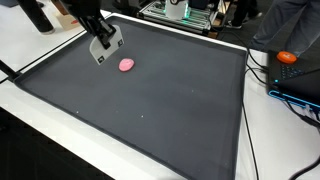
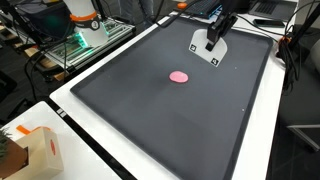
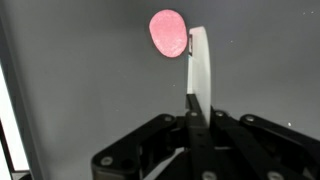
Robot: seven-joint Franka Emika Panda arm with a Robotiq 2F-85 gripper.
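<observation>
wrist view: gripper [image 3: 197, 40] closed, holding a thin white plate, near pink blob [image 3: 166, 32] on dark mat [image 3: 80, 80].

A small pink piece [image 1: 126, 64] lies flat on the dark mat [image 1: 180, 110] that covers your counter [image 1: 50, 115]. It is a smooth, rounded oval in one plain pink, low against the surface. What it is made of cannot be told. In an exterior view the piece [image 2: 179, 76] sits roughly midway between the counter's two long edges, nearer one short edge and well apart from every corner. In your wrist view the oval [image 3: 168, 33] stands with its long axis upright.
</observation>
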